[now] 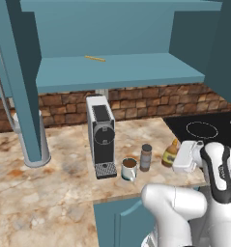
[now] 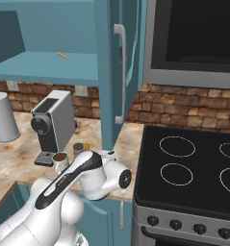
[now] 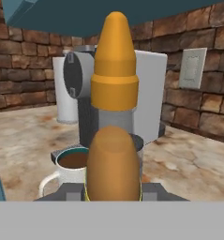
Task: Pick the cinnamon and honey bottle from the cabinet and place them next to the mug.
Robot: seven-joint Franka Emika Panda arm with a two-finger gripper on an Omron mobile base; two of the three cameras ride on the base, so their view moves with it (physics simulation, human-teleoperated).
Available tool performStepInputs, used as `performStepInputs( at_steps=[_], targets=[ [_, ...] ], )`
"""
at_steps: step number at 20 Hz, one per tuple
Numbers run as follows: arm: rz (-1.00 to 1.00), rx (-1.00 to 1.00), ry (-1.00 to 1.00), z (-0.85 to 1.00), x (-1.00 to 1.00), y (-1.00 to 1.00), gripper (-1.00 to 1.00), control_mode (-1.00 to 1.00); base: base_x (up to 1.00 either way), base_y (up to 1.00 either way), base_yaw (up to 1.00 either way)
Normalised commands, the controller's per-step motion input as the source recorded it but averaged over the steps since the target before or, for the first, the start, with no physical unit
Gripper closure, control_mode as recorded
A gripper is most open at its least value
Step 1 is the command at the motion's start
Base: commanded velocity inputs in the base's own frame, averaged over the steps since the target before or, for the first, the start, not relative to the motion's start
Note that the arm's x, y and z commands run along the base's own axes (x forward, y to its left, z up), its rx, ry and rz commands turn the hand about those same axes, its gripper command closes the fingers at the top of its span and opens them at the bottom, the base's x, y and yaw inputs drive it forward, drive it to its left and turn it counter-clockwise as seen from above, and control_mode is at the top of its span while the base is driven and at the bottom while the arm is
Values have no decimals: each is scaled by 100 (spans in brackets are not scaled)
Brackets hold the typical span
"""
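My gripper (image 1: 180, 158) is shut on the honey bottle (image 1: 169, 153), an amber bottle with a yellow label and orange pointed cap, upright and low over the counter's front edge. In the hand view the honey bottle (image 3: 114, 164) stands tall between my dark fingertips (image 3: 70, 192). The cinnamon (image 1: 146, 157), a brown jar with a grey lid, stands just left of the bottle. Left of that is the white mug (image 1: 129, 169) with brown liquid; the mug (image 3: 72, 165) also shows behind the bottle. The teal cabinet (image 1: 122, 70) hangs open above. Whether the bottle touches the counter I cannot tell.
A grey coffee machine (image 1: 101, 135) stands right behind the mug. A small yellow stick (image 1: 95, 58) lies on the cabinet shelf. The black stove (image 2: 188, 168) is to the right, and a white canister (image 2: 2, 117) to the far left. An open cabinet door (image 2: 117, 72) hangs beside the stove.
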Motion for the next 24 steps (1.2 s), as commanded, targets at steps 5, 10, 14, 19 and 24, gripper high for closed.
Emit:
performStepInputs(
  at_steps=[5, 10, 14, 19, 24],
  targets=[
    [0, 0, -5, -45, 14, 28, 100, -100, 0, 0, 0],
    [0, 0, -4, -32, 15, 29, 100, -100, 0, 0, 0],
    [0, -1, 0, -30, 21, 33, 100, -100, 0, 0, 0],
    [0, -1, 0, -20, 12, 29, 100, -100, 0, 0, 0],
    [0, -3, -1, -15, 1, 21, 100, -100, 0, 0, 0]
  ],
)
